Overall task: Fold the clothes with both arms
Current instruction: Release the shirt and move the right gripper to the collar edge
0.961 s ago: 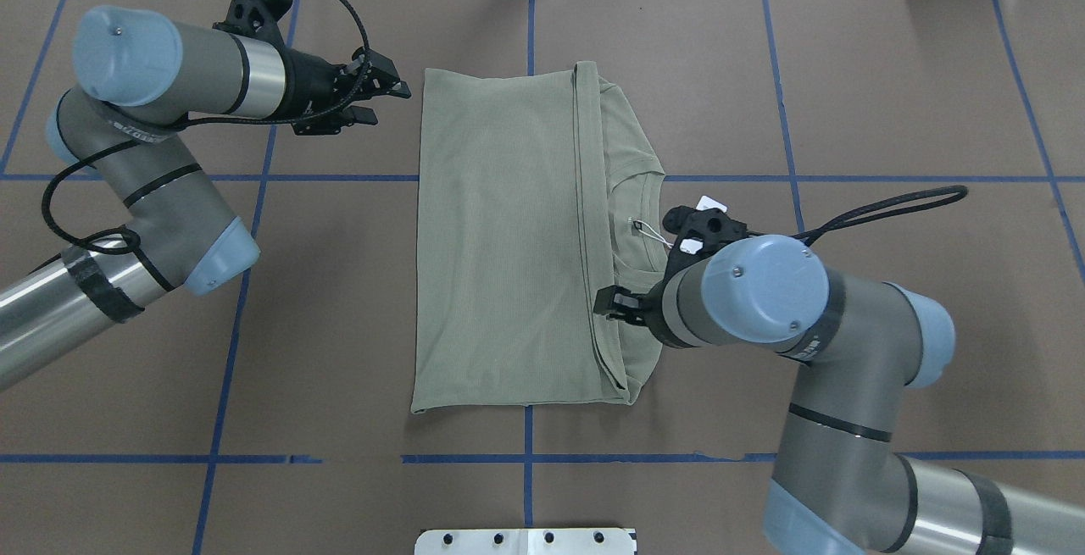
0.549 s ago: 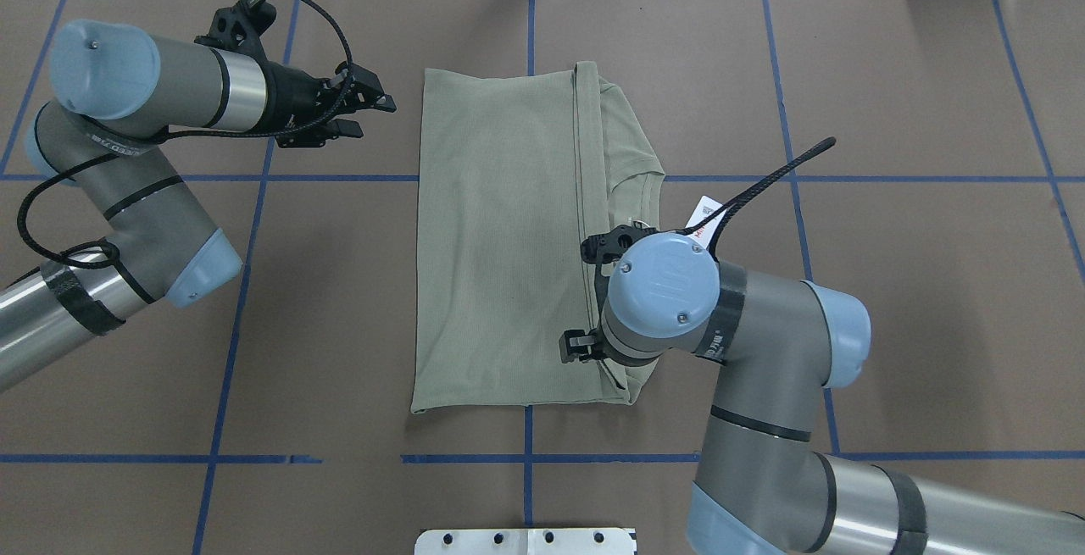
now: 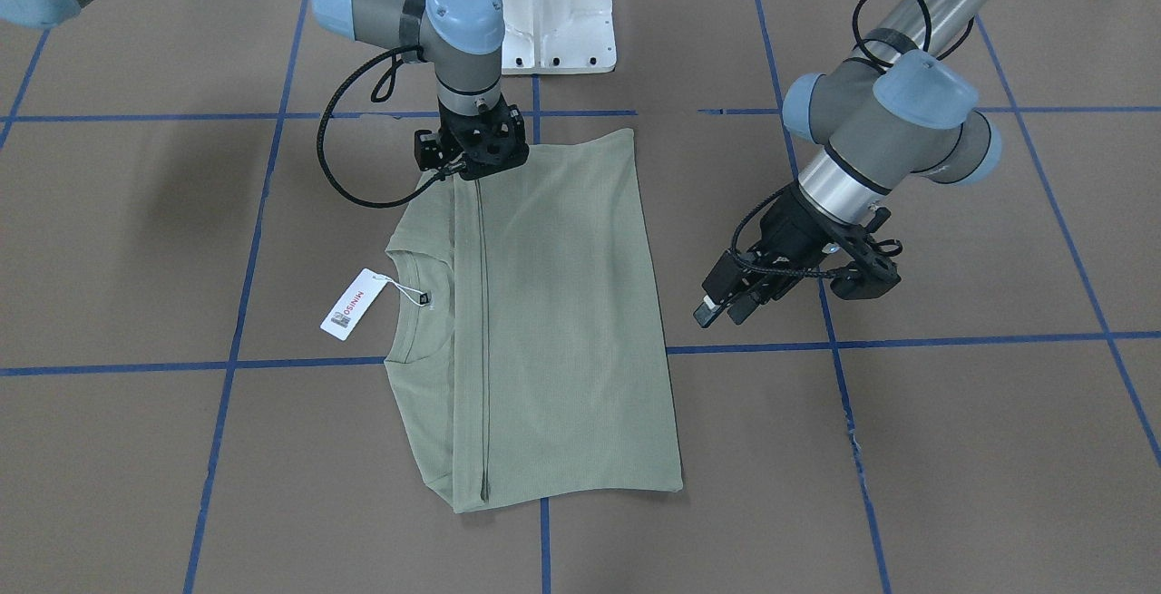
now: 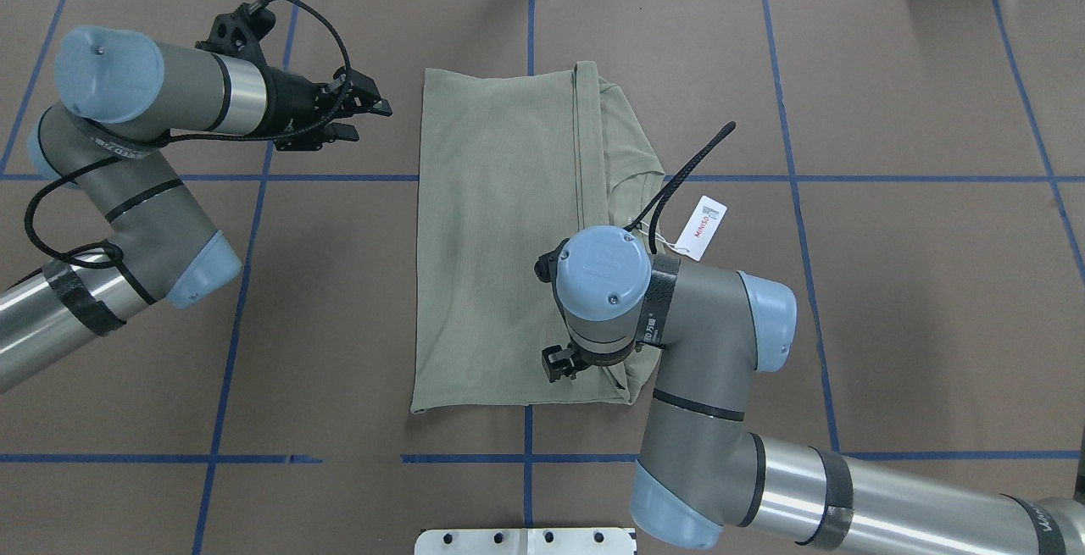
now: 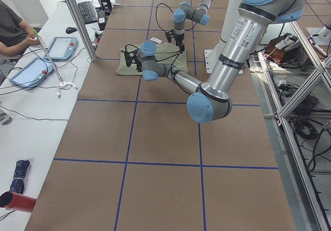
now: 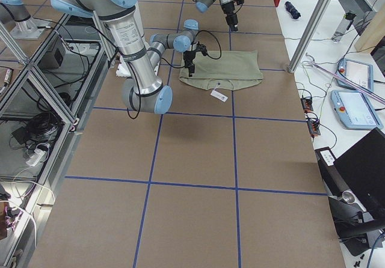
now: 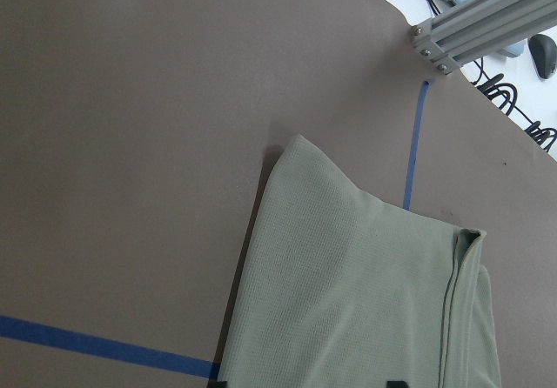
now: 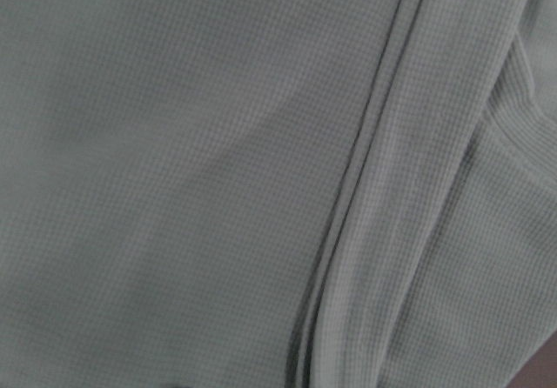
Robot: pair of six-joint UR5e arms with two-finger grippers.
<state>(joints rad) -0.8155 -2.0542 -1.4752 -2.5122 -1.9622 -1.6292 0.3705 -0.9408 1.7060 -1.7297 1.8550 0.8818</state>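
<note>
Brown table (image 4: 915,309), blue grid (image 4: 932,178) — folded olive shirt (image 4: 500,241), hang tag (image 4: 705,227).

There is one olive-green shirt (image 4: 500,241) bearing one white hang tag (image 4: 708,227), two robot arms, namely the left arm (image 4: 144,191) and the right arm (image 4: 703,326), one white pedestal (image 3: 544,4), and two teach pendants (image 6: 356,109) on the side bench.

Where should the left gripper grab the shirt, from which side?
Take the shirt by its far corner nearest the left gripper, coming in low from that side: it lies flat, and that folded edge casts a shadow, so jaws may slip under.
</note>
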